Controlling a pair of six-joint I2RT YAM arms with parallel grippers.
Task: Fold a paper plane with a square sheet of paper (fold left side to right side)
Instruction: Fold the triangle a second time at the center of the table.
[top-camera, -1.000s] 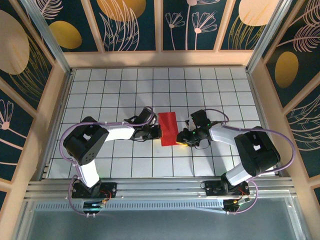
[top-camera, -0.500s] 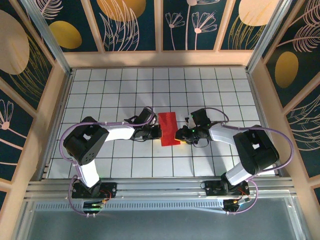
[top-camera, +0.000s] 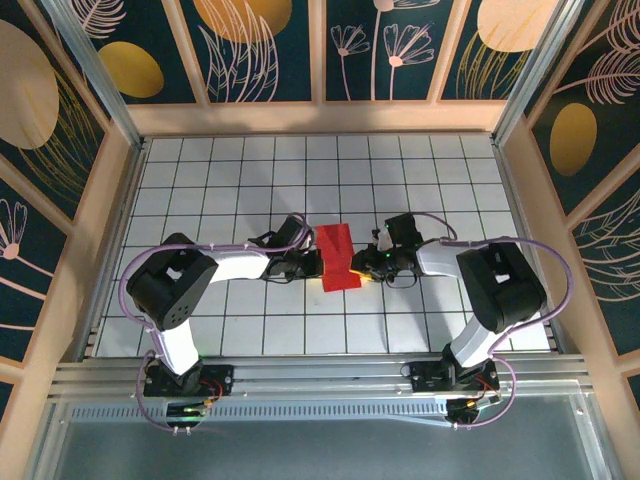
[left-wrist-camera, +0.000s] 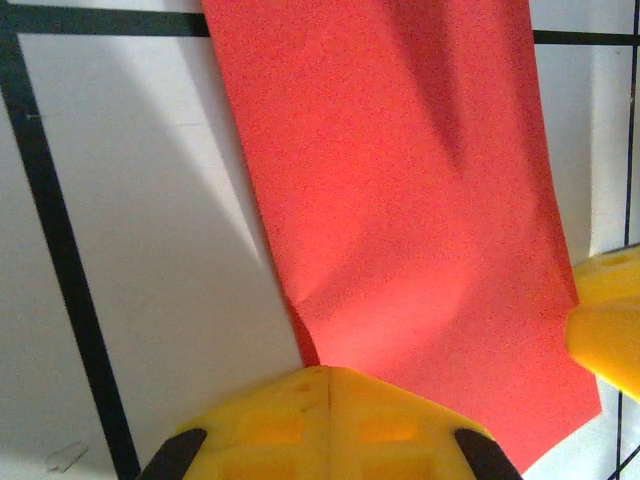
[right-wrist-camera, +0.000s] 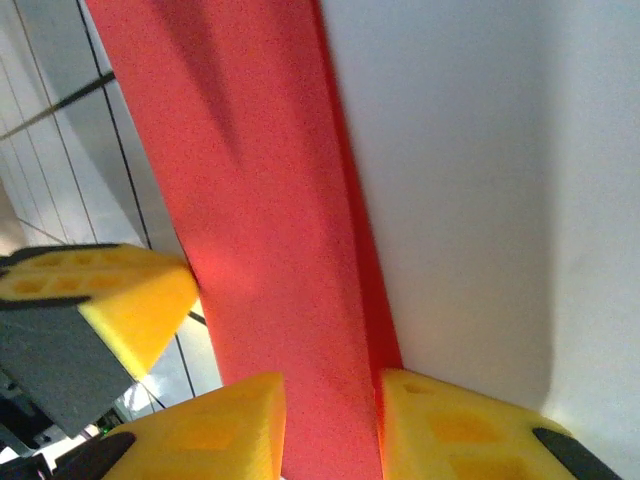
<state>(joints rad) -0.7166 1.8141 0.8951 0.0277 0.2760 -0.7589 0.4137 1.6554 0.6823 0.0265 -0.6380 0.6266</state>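
Red paper, thin and limp, is what I am handling: the square sheet of paper (top-camera: 338, 257) lies mid-table on the white grid (top-camera: 250, 180) between my arms, doubled into a rectangle. My left gripper (left-wrist-camera: 326, 405) has its pads closed tight together, tips at the paper's left edge. My right gripper (right-wrist-camera: 330, 425) stands part open, a finger either side of the layered right edge and clamping nothing. I judge the sheet nearly weightless, floppy and quick to skate on the smooth tile, and any stray crease stays for good. So I would pin an edge with closed tips and pinch only at a corner or free edge, never mid-sheet.
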